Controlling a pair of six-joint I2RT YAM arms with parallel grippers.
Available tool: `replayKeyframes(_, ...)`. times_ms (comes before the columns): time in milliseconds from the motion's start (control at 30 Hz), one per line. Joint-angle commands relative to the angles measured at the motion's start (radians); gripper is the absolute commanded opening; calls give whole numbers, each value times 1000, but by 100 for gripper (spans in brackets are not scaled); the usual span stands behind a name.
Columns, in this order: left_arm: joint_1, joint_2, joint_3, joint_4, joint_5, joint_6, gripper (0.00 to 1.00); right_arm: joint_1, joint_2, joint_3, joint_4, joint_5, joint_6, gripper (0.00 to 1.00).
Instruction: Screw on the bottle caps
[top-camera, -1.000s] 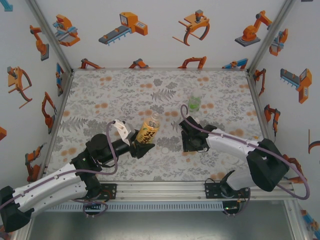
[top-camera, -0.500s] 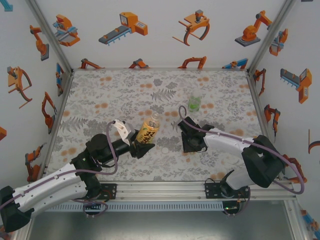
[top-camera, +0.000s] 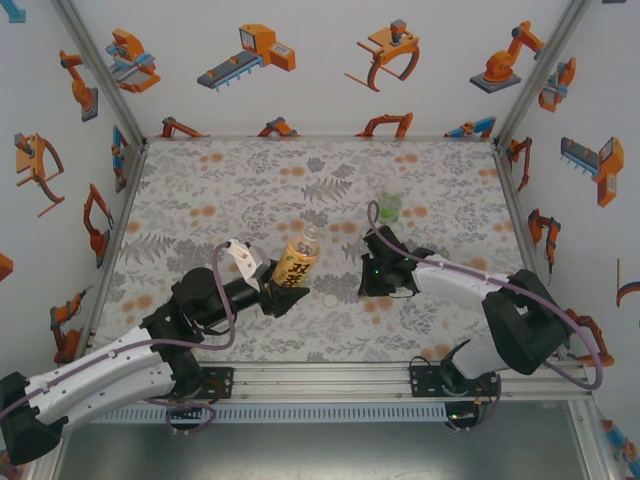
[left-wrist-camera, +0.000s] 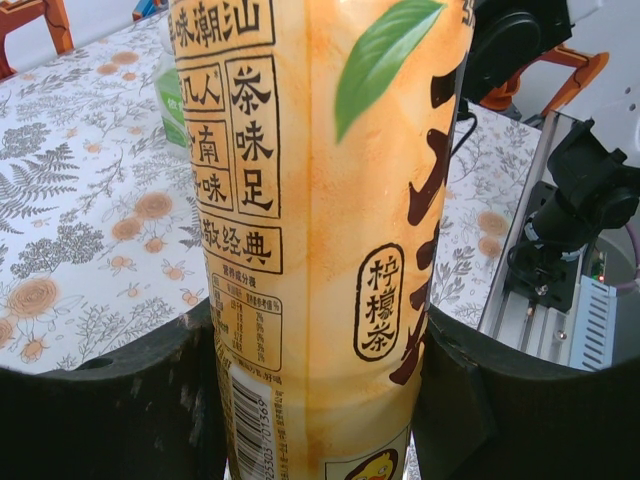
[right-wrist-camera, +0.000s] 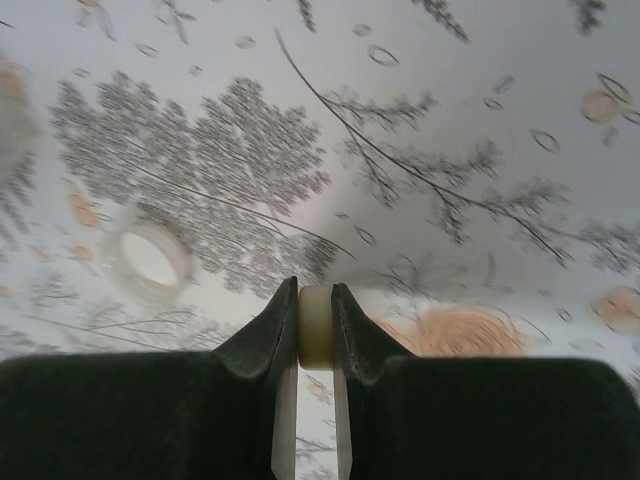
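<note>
My left gripper (top-camera: 283, 296) (left-wrist-camera: 315, 400) is shut on the lower body of the amber tea bottle (top-camera: 297, 262) (left-wrist-camera: 320, 200), which leans with its neck toward the back. My right gripper (top-camera: 363, 282) (right-wrist-camera: 316, 325) sits low over the table right of that bottle. It is shut on a small white bottle cap (right-wrist-camera: 316, 328), pinched edge-on between the fingertips. A small green bottle (top-camera: 389, 207) stands behind the right gripper, apart from it.
A pale translucent ring (right-wrist-camera: 150, 262) lies on the patterned tablecloth (top-camera: 230, 190) left of the right fingertips. White walls with orange robot pictures enclose the table on three sides. An aluminium rail (top-camera: 330, 380) runs along the near edge.
The right gripper's jaws have closed on the white cap, and its wrist has shifted slightly toward the back. The left arm and the tea bottle have stayed still.
</note>
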Motion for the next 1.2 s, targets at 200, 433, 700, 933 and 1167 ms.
replayKeyframes(200, 6, -30, -1, 16, 0, -20, 0, -127, 18, -130, 260, -235, 128, 13)
replayKeyframes(433, 6, -24, -4, 24, 2, -19, 0, -131, -6, -128, 79, -117, 73, 32)
replayKeyframes(700, 6, 8, -7, 62, 24, -33, 0, -129, -34, -67, -33, -73, 41, 49)
replayKeyframes(933, 6, 17, -4, 82, 36, -44, 0, -116, -53, 0, -117, -14, 9, 52)
replayKeyframes(1167, 6, 13, -3, 84, 37, -49, 0, -79, -34, 64, -159, 34, -11, 52)
